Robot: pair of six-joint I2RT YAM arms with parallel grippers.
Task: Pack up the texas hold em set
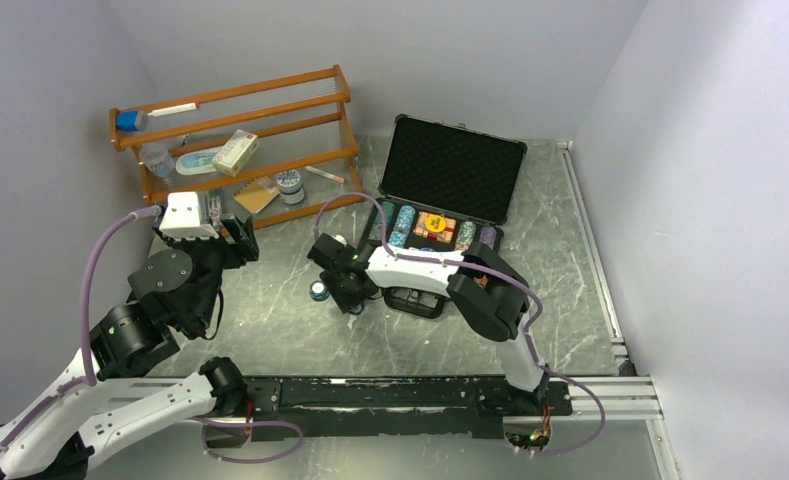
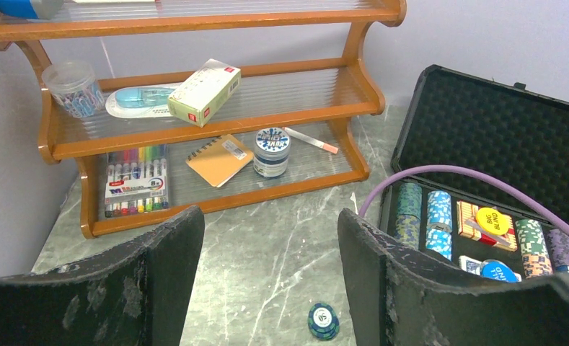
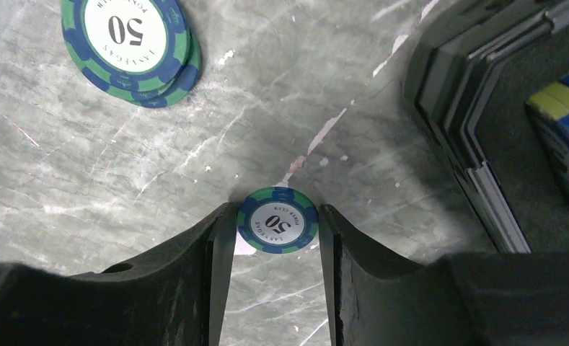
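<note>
Well, from above the right gripper [image 1: 350, 297] hangs low just left of the open case [image 1: 454, 165], nearer the loose chips [image 1: 318, 290] than the left gripper [image 1: 238, 240]. That one, in its own view, gapes empty, table [image 2: 281, 252] open ahead. At the right wrist, one chip [image 3: 278, 229] lies flat between the fingers [image 3: 195, 288], case wall rightward; pinched or merely bracketed, I cannot tell.

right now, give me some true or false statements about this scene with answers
1. The poker case lid stands open: true.
2. The left claw holds a chip: false, it is open and empty.
3. A 50 chip sits between the fingers of the right claw: true.
4. The orange notebook lies on the top shelf of the wooden rack: false, bottom shelf.
5. The yellow big blind button lies on the rack: false, it is in the case.
</note>
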